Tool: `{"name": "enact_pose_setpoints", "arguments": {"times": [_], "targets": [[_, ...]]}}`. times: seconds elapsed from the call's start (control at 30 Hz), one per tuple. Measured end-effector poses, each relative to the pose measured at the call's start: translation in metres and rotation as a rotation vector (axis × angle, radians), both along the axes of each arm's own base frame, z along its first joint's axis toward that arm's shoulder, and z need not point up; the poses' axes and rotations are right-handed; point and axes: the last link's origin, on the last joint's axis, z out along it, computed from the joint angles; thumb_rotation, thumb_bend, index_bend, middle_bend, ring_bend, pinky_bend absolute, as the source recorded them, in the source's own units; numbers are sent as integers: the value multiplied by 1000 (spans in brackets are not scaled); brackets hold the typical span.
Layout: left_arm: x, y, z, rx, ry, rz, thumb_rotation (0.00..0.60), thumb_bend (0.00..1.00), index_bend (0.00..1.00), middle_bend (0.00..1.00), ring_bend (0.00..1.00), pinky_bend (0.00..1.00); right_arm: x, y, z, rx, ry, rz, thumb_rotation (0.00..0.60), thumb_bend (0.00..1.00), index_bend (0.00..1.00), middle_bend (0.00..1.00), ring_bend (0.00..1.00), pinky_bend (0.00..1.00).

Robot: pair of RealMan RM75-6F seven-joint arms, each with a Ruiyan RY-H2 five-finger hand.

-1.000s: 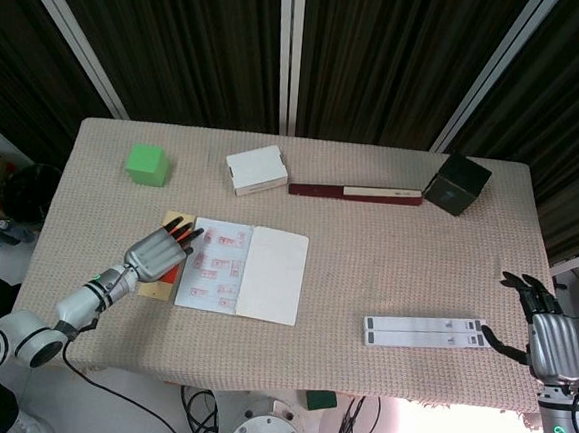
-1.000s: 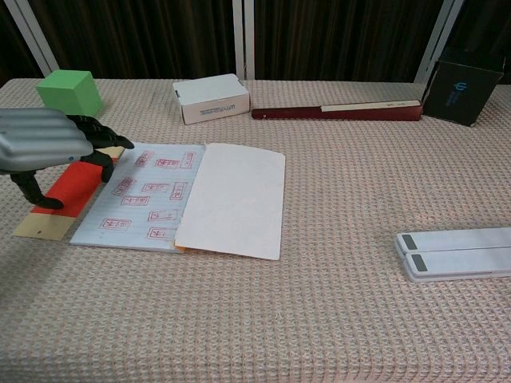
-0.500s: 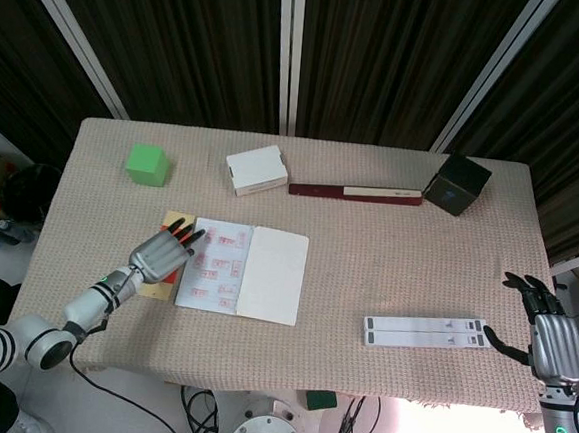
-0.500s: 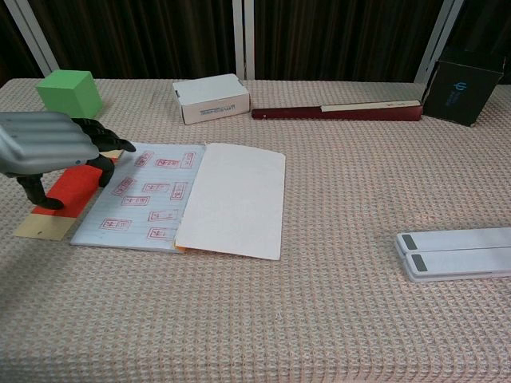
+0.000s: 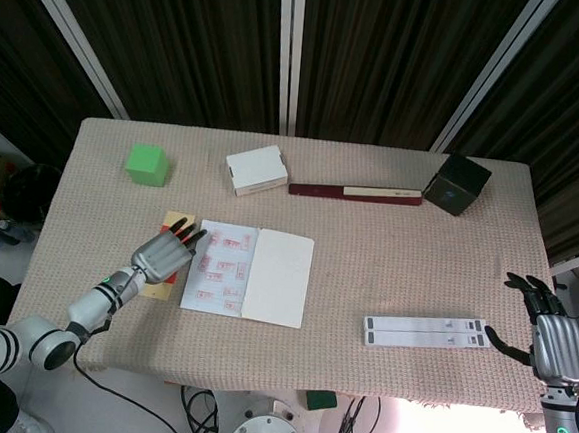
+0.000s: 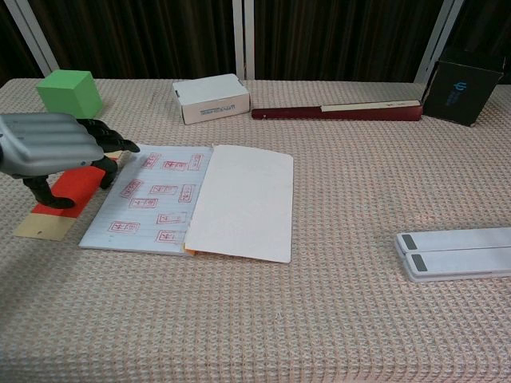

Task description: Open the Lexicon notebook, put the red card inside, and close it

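Observation:
The Lexicon notebook [image 5: 248,273] [image 6: 200,201] lies open on the table, left page covered in red stamps, right page blank. Just left of it the red card [image 6: 73,188] [image 5: 167,279] lies on a beige sheet [image 6: 41,226]. My left hand [image 5: 163,254] [image 6: 49,148] hovers low over the card, fingers stretched toward the notebook's left edge and thumb down by the card's near side; it grips nothing. My right hand [image 5: 553,340] is open beyond the table's right edge, seen only in the head view.
Along the back stand a green cube [image 5: 147,163] [image 6: 69,92], a white box [image 5: 257,169] [image 6: 211,98], a long dark red case [image 5: 356,193] [image 6: 335,112] and a black box [image 5: 456,185] [image 6: 463,90]. Two white strips [image 5: 426,333] [image 6: 455,254] lie front right.
The open notebook has slid a little to the right, away from the red card. My left hand stays over the card. The right hand has barely moved.

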Motion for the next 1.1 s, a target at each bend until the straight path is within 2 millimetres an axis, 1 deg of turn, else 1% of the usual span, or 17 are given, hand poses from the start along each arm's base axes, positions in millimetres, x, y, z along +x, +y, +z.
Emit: {"name": "enact_pose_setpoints", "arguments": {"times": [0.23,0.4,0.53,0.57,0.67,0.87,1.1], "targets": [[-12,-2,10,30,8,44,600,171,365,0,0,65,2,-1,-1,2,2,5,600,160,175,240,132,253],[-15,-3,14,43,7,58,600,171,364,0,0,65,3,-1,-2,4,2,9,600,160,174,240,132,253],[-13,-2,21,80,-6,19,600,159,301,0,0,65,3,0,-1,0,3,7,600,159,174,240,133,253],[-13,-2,23,90,-5,3,600,136,278,0,0,65,3,0,0,-1,3,7,600,160,175,240,133,253],[-16,1,29,117,14,-65,600,90,254,0,0,65,3,1,1,-5,4,6,600,160,175,240,133,253],[-40,9,40,132,54,-167,600,88,254,0,0,64,2,2,1,-7,5,-2,600,160,174,240,133,253],[-63,6,44,86,37,-240,600,85,253,0,0,63,6,2,-1,-6,10,5,600,160,175,240,133,252]]}}
